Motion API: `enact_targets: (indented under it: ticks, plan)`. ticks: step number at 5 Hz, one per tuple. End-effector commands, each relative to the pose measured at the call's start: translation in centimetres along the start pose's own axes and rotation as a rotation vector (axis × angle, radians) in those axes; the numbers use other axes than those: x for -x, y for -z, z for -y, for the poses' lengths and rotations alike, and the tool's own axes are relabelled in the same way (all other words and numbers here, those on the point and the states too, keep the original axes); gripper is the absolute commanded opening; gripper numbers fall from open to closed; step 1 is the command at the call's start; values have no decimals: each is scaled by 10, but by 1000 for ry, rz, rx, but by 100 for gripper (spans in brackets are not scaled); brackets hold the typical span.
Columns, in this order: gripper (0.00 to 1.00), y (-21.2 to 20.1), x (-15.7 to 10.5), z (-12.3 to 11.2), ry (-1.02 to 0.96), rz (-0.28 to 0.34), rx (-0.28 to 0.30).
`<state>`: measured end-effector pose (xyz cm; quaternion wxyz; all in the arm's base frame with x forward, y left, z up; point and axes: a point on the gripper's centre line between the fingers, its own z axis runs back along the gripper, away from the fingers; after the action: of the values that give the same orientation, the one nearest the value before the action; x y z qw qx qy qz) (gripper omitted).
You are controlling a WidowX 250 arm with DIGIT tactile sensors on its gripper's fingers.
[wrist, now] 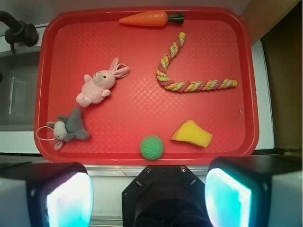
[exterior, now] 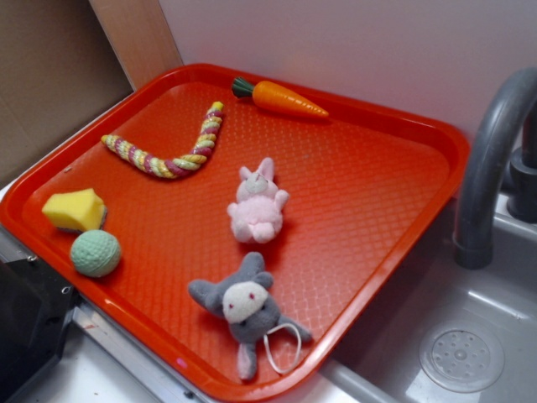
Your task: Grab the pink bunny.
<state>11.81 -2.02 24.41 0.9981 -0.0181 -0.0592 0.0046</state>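
Note:
The pink bunny lies on its back near the middle of the red tray, ears pointing toward the far wall. In the wrist view my gripper hangs high above the tray's near edge, open, its two pale pads far apart with nothing between them. The bunny is well ahead of it and to the left. The gripper does not show in the exterior view.
On the tray also lie a grey plush animal with a string loop, a green ball, a yellow sponge wedge, a striped rope and a toy carrot. A grey faucet and sink stand beside the tray.

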Motion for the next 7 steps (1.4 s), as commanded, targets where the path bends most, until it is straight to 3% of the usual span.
enact_targets:
  ticks: [1,2,3,4,5,7]
  plan:
    - [100,0,0,0,0,0,0]
    - [100,9,-26,48,245,84,-28]
    - [100,21,-52,92,285,146,-37]
    - [100,48,-79,114,278,127,-34]
    - [100,81,-91,112,187,123,-27]
    - [100,147,-91,97,-68,89,-125]
